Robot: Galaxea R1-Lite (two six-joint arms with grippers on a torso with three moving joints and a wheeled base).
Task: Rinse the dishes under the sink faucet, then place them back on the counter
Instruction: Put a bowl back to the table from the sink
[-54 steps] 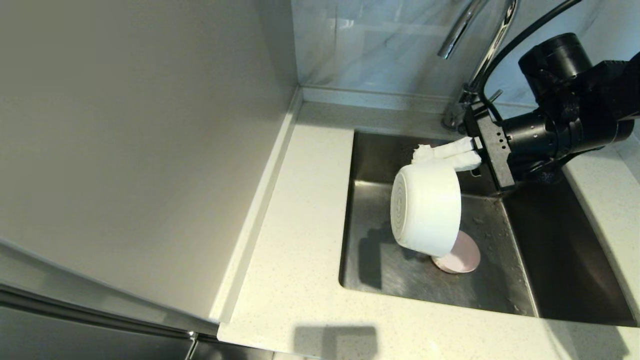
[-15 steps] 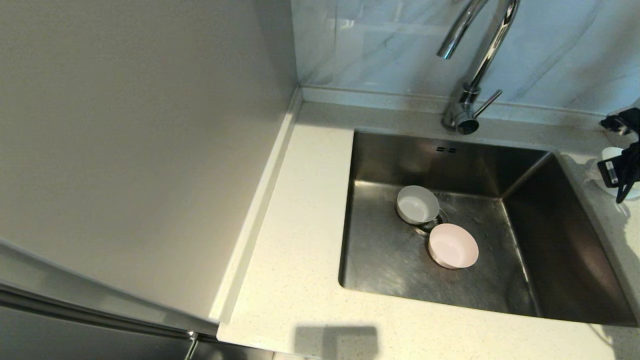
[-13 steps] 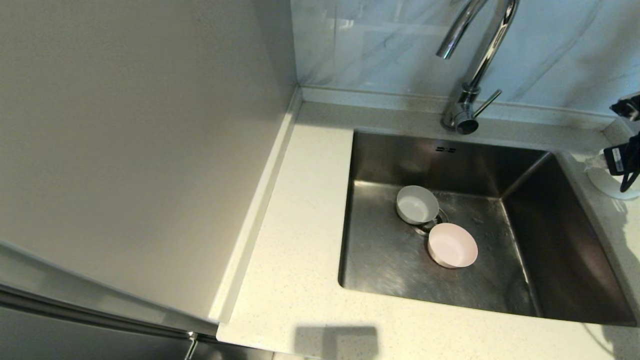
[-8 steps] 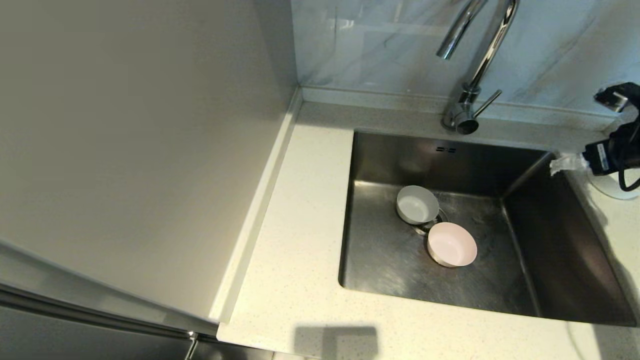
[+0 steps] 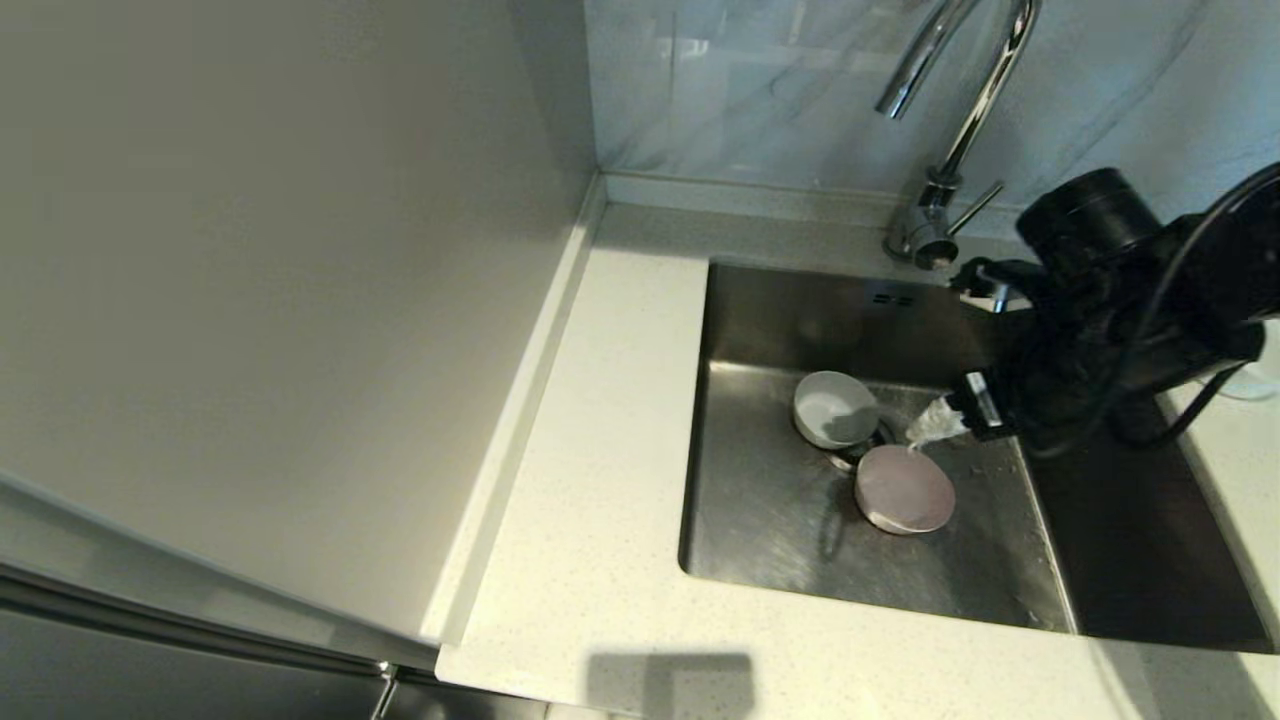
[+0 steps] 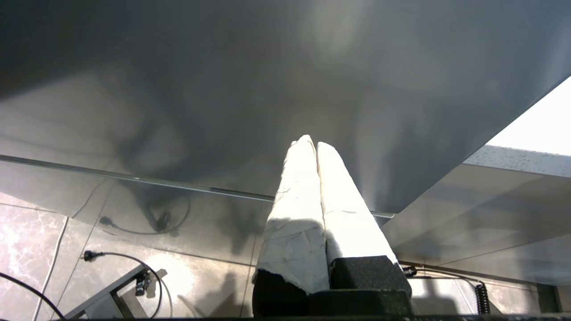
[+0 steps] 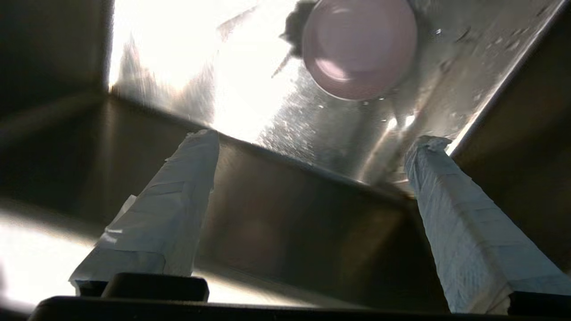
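Note:
Two dishes lie in the sink (image 5: pixel 770 530): a white bowl (image 5: pixel 835 408) beside the drain and a pale pink bowl (image 5: pixel 905 490) in front of it, both upright. My right gripper (image 5: pixel 935 425) reaches into the basin from the right and hangs just above the pink bowl's far rim. Its jaws are open and empty; the pink bowl (image 7: pixel 359 47) lies beyond the right gripper (image 7: pixel 314 140). A sliver of another white bowl (image 5: pixel 1262 385) shows on the counter (image 5: pixel 620 400) at the far right, behind the arm. The faucet (image 5: pixel 955 100) stands behind the sink. My left gripper (image 6: pixel 311 143) is shut and parked low.
A tall grey cabinet side (image 5: pixel 300 300) walls off the counter's left. The marbled wall tile (image 5: pixel 760 90) runs behind the faucet. The left wrist view shows a cabinet front (image 6: pixel 267 89) and the tiled floor with cables (image 6: pixel 111 258).
The right arm set the white bowl it carried on the counter at the right, then swung back over the sink to the pink bowl with its jaws spreading wider. Both bowls in the sink stayed put.

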